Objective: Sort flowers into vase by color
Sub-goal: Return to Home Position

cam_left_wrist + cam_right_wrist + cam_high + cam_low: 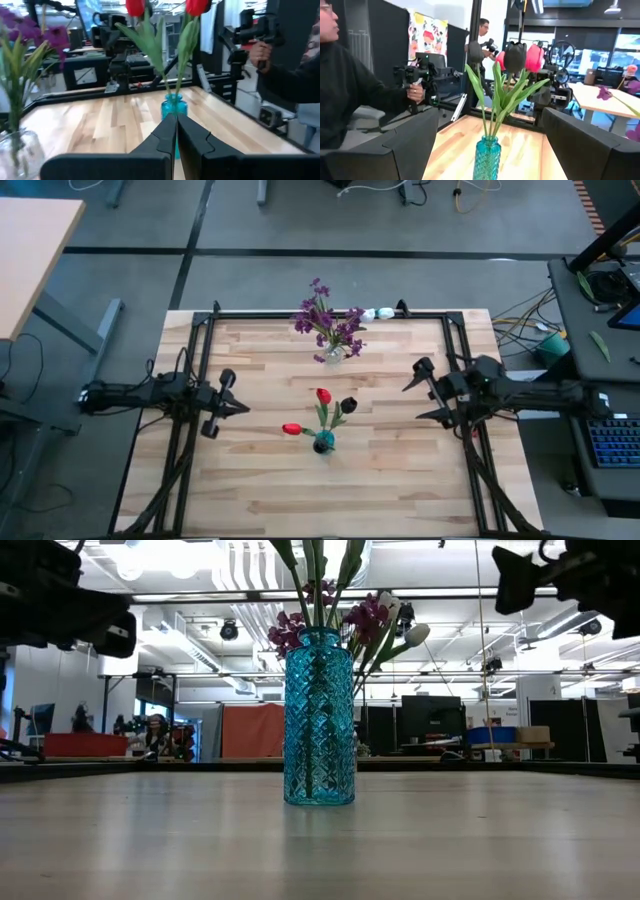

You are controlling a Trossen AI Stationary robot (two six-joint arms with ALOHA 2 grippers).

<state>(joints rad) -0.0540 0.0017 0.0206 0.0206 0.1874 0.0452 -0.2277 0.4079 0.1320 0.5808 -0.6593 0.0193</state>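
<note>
High view, biggest stuff first: the wooden table [400, 470] has the blue vase [322, 443] sitting roughly in the middle, so I'll place everything off that. The two arms sit out to either side of it, both well apart from it. The left gripper [240, 407] is off to the vase's left, and its wrist view shows the fingers pressed together with nothing between them. The right gripper [418, 391] is off to the vase's right, spread wide and also holding nothing. Beyond the blue vase, toward the far edge of the table, there's a clear vase [333, 356] stuffed with the purple flowers [325, 320]. The blue vase itself holds the red tulips [323, 395], one standing up and one flopped out toward the left arm's side, plus a black bloom [348, 405] leaning toward the right arm's side. The white buds [378, 313] show farther back again, past the clear vase by the far rail. From the low view they seem to hang up among the purple bunch, but I honestly can't tell whether their stems are in that vase. As for progress, I'd call it pretty much done: I can't spot a stem lying flat on the boards, every flower I can make out looks vased, and neither gripper is near anything. If anything's left, I'd guess it's just parking the arms.
</note>
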